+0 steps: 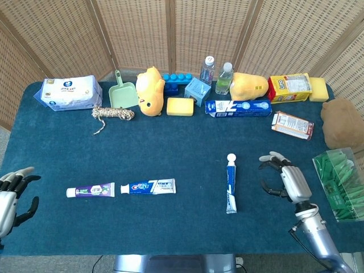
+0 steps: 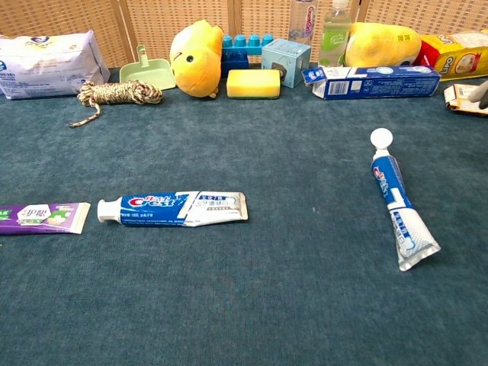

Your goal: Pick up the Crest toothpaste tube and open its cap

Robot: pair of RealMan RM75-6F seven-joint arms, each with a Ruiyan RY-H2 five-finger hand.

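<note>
Surface: dark blue felt-covered table (image 1: pixel 182 136), woven rattan screen (image 1: pixel 170 31) behind it
Crest tube: blue-and-white Crest toothpaste tube (image 1: pixel 230 183) lies flat right of centre, round white cap (image 2: pixel 380 138) on, pointing at the back row
Right hand: right hand (image 1: pixel 287 180) hovers just right of that tube, apart from it, fingers spread, holding nothing
Left hand: left hand (image 1: pixel 10 196) at the table's left edge, fingers apart, empty
Nearby: second blue Crest tube (image 2: pixel 174 208) and purple toothpaste tube (image 2: pixel 42 217) lie end to end at the left
</note>
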